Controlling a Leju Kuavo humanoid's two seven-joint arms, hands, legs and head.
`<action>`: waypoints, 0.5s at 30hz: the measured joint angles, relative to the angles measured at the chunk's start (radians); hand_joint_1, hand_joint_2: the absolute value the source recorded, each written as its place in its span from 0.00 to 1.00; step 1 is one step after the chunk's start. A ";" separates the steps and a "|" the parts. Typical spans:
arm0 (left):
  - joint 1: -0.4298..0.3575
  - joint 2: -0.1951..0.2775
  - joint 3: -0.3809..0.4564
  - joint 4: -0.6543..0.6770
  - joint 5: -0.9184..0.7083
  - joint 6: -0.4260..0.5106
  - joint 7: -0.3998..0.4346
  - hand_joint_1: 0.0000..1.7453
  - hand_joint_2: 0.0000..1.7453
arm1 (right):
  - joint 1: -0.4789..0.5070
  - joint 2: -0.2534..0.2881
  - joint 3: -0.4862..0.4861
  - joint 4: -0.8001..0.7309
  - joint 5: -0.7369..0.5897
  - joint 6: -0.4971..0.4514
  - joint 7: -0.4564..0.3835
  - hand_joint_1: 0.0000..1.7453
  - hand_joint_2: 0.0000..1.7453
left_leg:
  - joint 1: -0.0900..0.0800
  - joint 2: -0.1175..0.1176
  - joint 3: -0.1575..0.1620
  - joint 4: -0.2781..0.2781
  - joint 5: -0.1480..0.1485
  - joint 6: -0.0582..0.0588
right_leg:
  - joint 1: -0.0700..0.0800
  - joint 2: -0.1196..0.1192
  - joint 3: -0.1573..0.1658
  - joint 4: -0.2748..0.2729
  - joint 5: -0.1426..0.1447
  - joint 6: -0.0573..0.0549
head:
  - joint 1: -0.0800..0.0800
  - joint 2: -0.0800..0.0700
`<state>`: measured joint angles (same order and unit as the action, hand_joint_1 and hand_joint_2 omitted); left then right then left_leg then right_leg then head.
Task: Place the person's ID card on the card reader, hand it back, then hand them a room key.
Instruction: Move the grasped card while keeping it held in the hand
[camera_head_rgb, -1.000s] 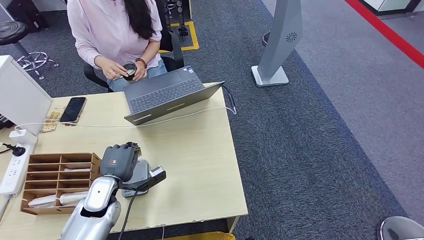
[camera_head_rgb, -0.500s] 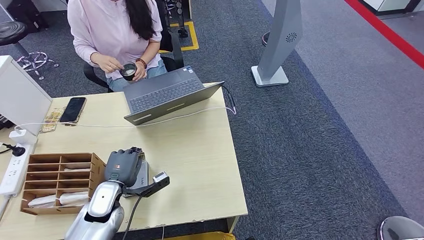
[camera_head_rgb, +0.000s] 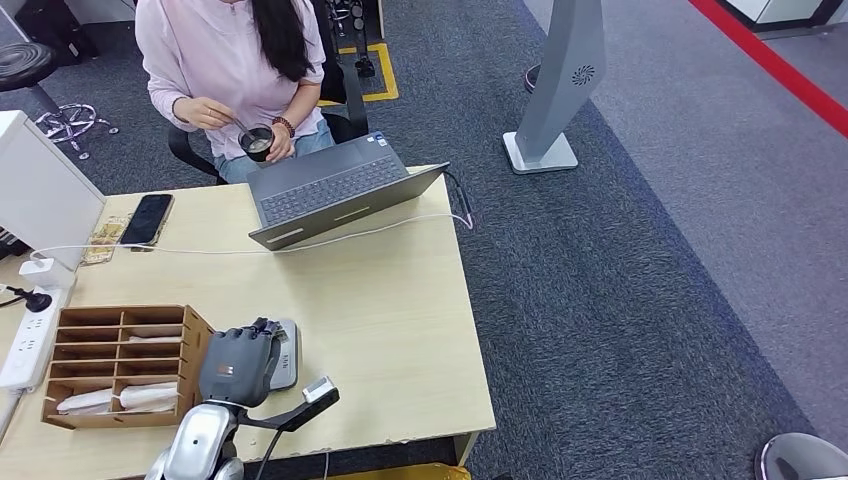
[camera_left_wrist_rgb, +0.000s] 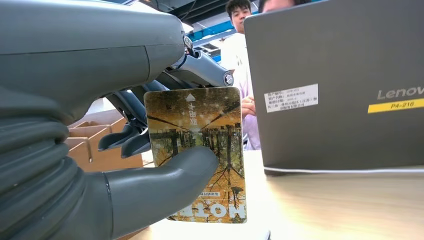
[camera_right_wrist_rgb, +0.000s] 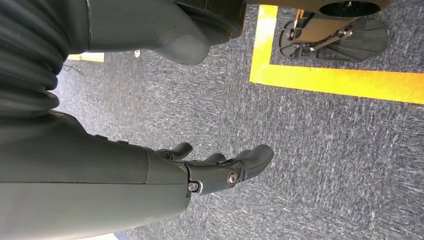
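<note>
The head view looks steeply down from above the near edge of the pale wooden desk (camera_head_rgb: 400, 310), facing the far edge. The left wrist view sits low, close behind the left hand (camera_left_wrist_rgb: 75, 150), facing the open grey laptop (camera_left_wrist_rgb: 340, 85), which both share (camera_head_rgb: 335, 190). The right wrist view faces grey carpet (camera_right_wrist_rgb: 325, 150).

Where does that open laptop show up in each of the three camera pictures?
Head view: the laptop lies open at the desk's far edge, in front of the seated person.
Left wrist view: its lid back rises beyond the card.
Right wrist view: not in it.
Shared landmark: the left robot hand.
</note>
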<state>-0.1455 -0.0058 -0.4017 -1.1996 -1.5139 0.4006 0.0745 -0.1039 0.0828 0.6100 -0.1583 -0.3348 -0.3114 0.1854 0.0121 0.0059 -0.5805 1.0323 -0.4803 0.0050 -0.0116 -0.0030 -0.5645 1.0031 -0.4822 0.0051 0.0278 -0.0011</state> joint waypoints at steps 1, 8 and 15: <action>0.003 0.001 0.000 -0.001 0.000 -0.003 0.001 1.00 1.00 | 0.000 0.000 0.000 0.000 0.000 0.000 -0.001 0.00 1.00 | 0.000 0.000 0.000 0.000 0.000 0.000 | 0.000 0.000 0.000 0.000 0.000 0.000 | 0.000 0.000; 0.013 0.002 0.000 -0.002 0.001 -0.020 0.010 1.00 1.00 | 0.000 0.000 0.000 0.000 -0.002 -0.002 0.002 0.00 1.00 | 0.000 0.000 0.000 0.000 0.000 0.000 | 0.000 0.000 0.000 0.000 0.000 0.000 | 0.000 0.000; -0.009 0.001 0.000 0.022 0.022 -0.102 0.015 1.00 1.00 | 0.000 0.000 0.000 0.000 -0.002 -0.002 0.006 0.00 1.00 | 0.000 0.000 0.000 0.000 0.000 0.000 | 0.000 0.000 0.000 0.000 0.000 0.000 | 0.000 0.000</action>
<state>-0.1549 -0.0051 -0.4017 -1.1772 -1.4915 0.2985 0.0893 -0.1042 0.0832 0.6100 -0.1585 -0.3369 -0.3136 0.1915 0.0120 0.0059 -0.5804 1.0323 -0.4803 0.0050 -0.0116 -0.0030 -0.5644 1.0031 -0.4822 0.0051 0.0279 -0.0011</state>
